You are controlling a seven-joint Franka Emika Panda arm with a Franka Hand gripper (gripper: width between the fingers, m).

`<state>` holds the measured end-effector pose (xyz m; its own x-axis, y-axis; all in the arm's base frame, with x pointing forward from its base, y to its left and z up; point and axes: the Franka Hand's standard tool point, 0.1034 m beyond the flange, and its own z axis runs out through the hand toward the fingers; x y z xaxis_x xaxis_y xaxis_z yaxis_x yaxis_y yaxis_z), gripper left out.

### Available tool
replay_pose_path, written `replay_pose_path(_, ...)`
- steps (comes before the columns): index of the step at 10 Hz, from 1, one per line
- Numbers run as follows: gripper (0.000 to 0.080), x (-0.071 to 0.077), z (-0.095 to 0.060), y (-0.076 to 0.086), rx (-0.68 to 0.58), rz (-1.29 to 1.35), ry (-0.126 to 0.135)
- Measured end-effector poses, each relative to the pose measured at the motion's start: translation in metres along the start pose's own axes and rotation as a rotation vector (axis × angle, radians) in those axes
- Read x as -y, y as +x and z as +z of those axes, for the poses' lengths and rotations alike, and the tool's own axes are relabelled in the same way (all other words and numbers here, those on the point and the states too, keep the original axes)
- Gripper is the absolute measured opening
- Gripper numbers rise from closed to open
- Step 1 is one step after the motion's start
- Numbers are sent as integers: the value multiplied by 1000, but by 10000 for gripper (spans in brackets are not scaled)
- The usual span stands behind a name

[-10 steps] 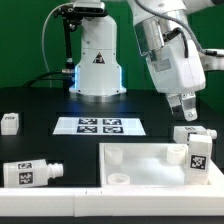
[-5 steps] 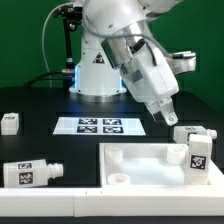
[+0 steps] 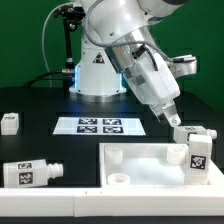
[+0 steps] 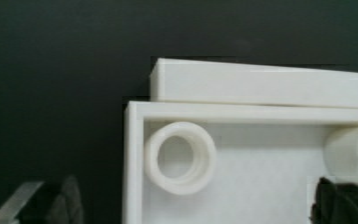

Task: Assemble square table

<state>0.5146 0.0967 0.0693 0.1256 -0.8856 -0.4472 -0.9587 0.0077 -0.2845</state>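
Observation:
The white square table top lies at the front with its rim up. My gripper hangs open and empty just above its far corner at the exterior view's right. In the wrist view a corner of the top with a round socket lies between my spread fingertips; the gripper holds nothing. One tagged leg stands on the top at the right. Another leg lies just behind that corner. A third leg lies at the front left.
The marker board lies flat in the middle, in front of the arm's base. A small white tagged piece sits at the far left. A white block lies just beyond the top's corner in the wrist view.
The arm has swung toward the exterior view's left, and the gripper has come lower over the top's far right corner. The parts have not moved.

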Motion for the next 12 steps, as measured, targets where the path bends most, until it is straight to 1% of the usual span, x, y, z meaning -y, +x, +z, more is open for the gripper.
replay_pose_path(1, 648, -3, 1, 0, 8, -18, 1)
replay_pose_path(2, 648, -15, 3, -6, 70, 30, 3)
replay_pose_path(3, 648, -23, 5, -14, 152, 39, -17)
replay_pose_path(4, 648, -26, 6, -16, 194, -22, -37)
replay_pose_path(5, 648, -28, 8, -10, 107, -25, -43)
replay_pose_path(6, 648, -29, 10, -15, 109, -36, -49)
replay_pose_path(8, 648, -29, 8, -9, 103, -29, -44)
replay_pose_path(9, 648, -35, 10, -11, 178, -25, -20)
replay_pose_path(10, 648, -41, 8, -12, 269, 12, -20)
replay_pose_path(11, 648, -45, 6, -15, 350, 34, -18)
replay_pose_path(12, 648, -49, 6, -15, 358, 51, -25)
